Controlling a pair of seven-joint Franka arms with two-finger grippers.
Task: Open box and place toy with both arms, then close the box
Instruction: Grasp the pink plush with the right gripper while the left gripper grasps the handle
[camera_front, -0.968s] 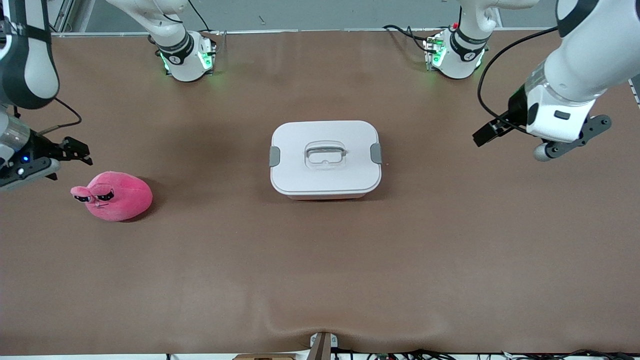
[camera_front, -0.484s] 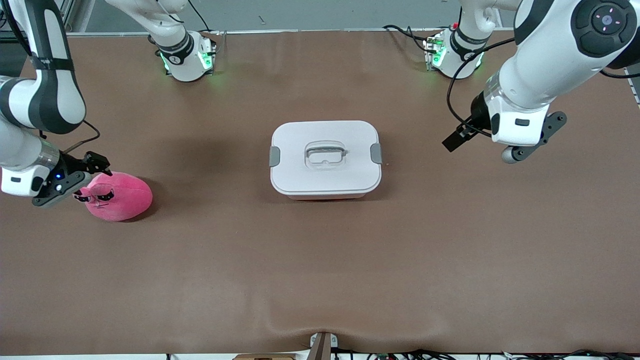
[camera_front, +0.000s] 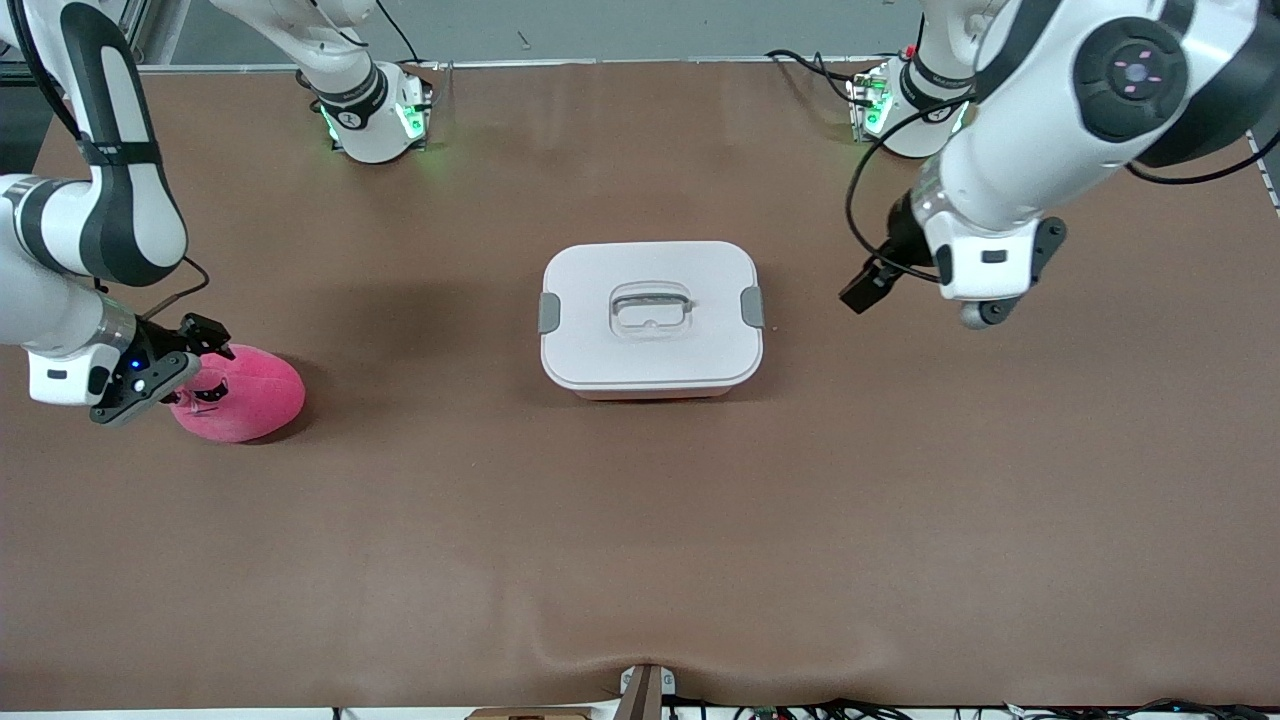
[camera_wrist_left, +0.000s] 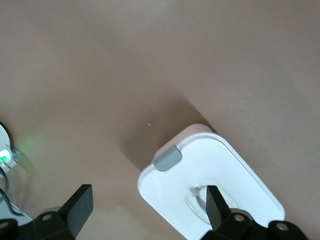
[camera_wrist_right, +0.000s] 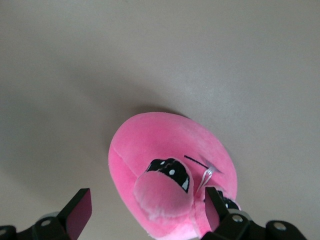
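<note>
The box (camera_front: 650, 315) stands at the middle of the table with its white lid (camera_wrist_left: 225, 175) on and a grey clip (camera_wrist_left: 167, 158) at each short end. The pink plush toy (camera_front: 250, 395) lies toward the right arm's end of the table. My right gripper (camera_front: 200, 350) hangs open low over the toy's (camera_wrist_right: 170, 165) eyed end, one finger (camera_wrist_right: 80, 210) to each side, not closed on it. My left gripper (camera_front: 865, 285) hovers open over the table beside the box's nearest clip (camera_front: 752, 306). In the left wrist view the left gripper (camera_wrist_left: 147, 205) has nothing between its fingers.
Both arm bases (camera_front: 375, 120) (camera_front: 905, 110) glow green at the table's edge farthest from the front camera, with cables beside them. The brown mat (camera_front: 640, 520) has a raised wrinkle (camera_front: 640, 655) at its nearest edge.
The right gripper has moved in and down over the toy's face, hiding one of its eyes in the front view. The left arm has swung toward the box's clip. Box and toy have not moved.
</note>
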